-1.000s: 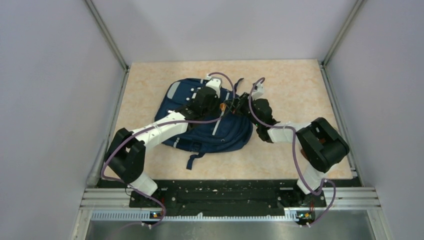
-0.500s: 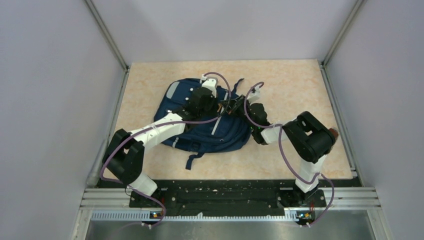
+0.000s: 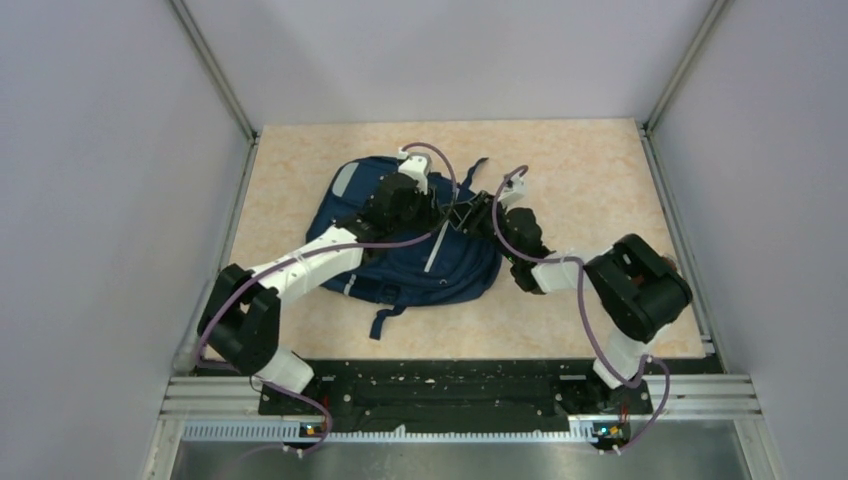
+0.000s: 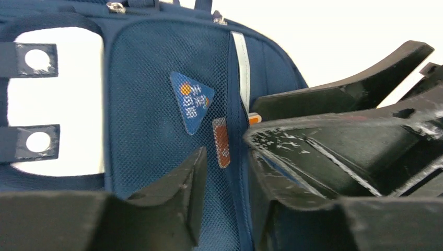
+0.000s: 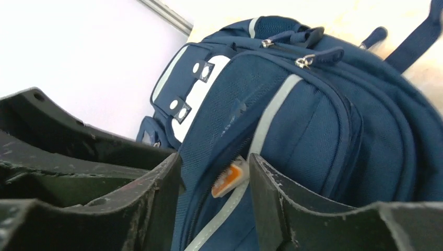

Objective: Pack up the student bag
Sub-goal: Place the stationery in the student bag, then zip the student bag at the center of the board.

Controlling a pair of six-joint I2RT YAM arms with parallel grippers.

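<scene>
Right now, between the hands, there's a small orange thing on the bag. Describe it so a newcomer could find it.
On the table lies the navy bag; find its mesh pocket, edged by a pale stripe. At that seam a small orange-and-white tab pokes out. Unlike the navy zip pulls farther up the bag, it is bright.

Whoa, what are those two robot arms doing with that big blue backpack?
They are working on packing the student bag, which lies flat on the table. Both arms reach over it and meet at its mesh front pocket. The left hand and the right hand are both open, close to the fabric, holding nothing. A small orange thing pokes out at the pocket's edge, right by the hands.
</scene>
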